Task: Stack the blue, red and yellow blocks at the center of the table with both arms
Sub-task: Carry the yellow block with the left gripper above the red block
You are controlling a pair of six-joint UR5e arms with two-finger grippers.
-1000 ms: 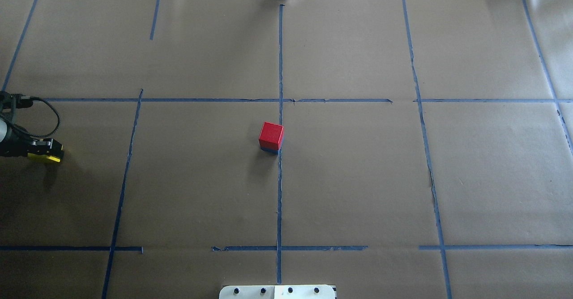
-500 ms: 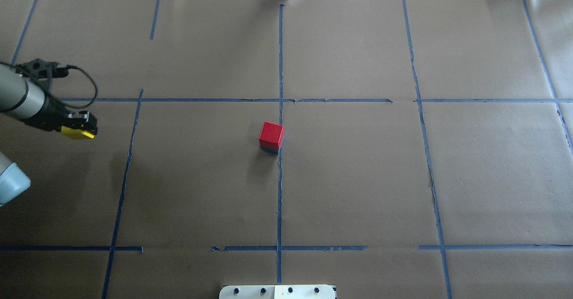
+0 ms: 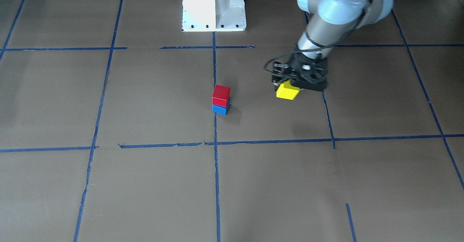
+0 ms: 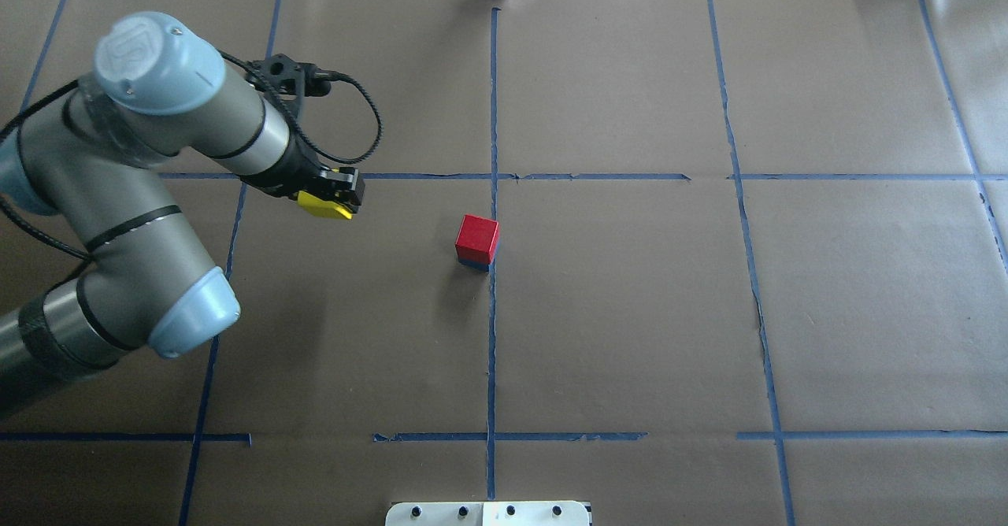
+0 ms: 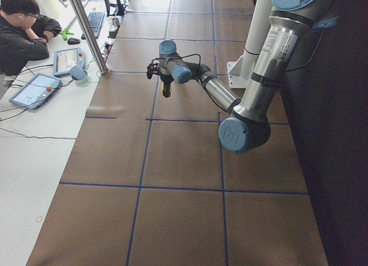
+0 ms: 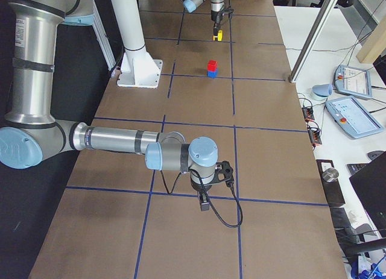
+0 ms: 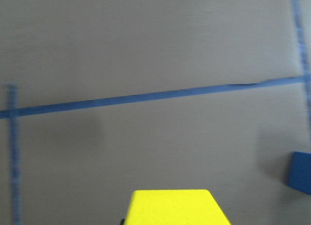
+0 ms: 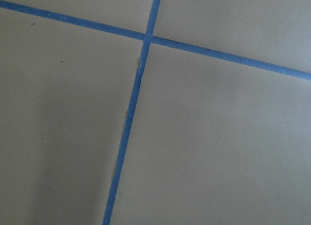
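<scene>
Grasp status: the left gripper [image 4: 340,198] has its jaws closed on the yellow block [image 4: 324,208] and holds it clear of the table [image 4: 630,313], left of centre in the overhead view. The red block [image 4: 477,236] sits on the blue block [image 3: 220,109] at mid-frame, just beside the central tape line, well apart from the carried block. The right gripper [image 6: 204,202] appears only at the bottom of the exterior right view, so whether its jaws are open cannot be told. Probable faults from this point are as follows. A lateral approach at insufficient height would strike the red block and topple the two-block stack. An off-centre or rotated placement would leave the yellow block overhanging, and it could slide off on release. Release from above contact height could bounce the block or shift the stack beneath it.
</scene>
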